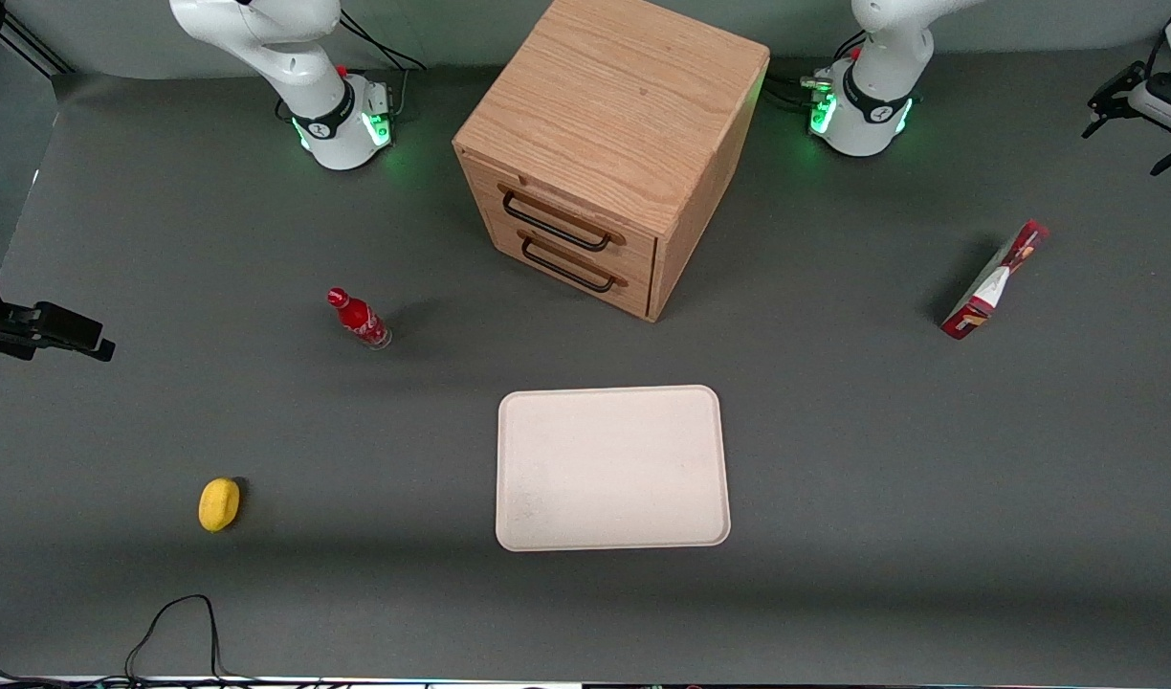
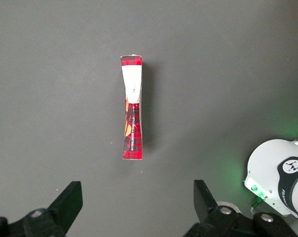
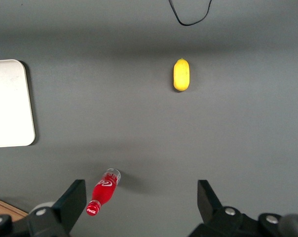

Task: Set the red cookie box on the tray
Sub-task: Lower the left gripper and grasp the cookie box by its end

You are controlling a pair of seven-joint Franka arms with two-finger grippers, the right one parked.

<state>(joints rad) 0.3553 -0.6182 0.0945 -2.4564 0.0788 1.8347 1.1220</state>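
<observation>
The red cookie box [image 1: 995, 279] stands on one thin long edge on the grey table, toward the working arm's end, apart from everything else. The left wrist view looks straight down on its narrow red and white top edge [image 2: 131, 108]. The cream-white tray [image 1: 612, 467] lies flat with nothing on it, in front of the drawer cabinet and nearer the front camera. My left gripper [image 1: 1136, 134] hangs high above the table, farther from the front camera than the box. It is open [image 2: 136, 190], with only bare table between its fingers.
A wooden two-drawer cabinet [image 1: 609, 153] stands between the two arm bases. A small red soda bottle [image 1: 359, 319] and a yellow fruit [image 1: 219, 503] sit toward the parked arm's end. A black cable [image 1: 179, 632] loops at the front edge. The working arm's base [image 2: 279, 182] is close to the box.
</observation>
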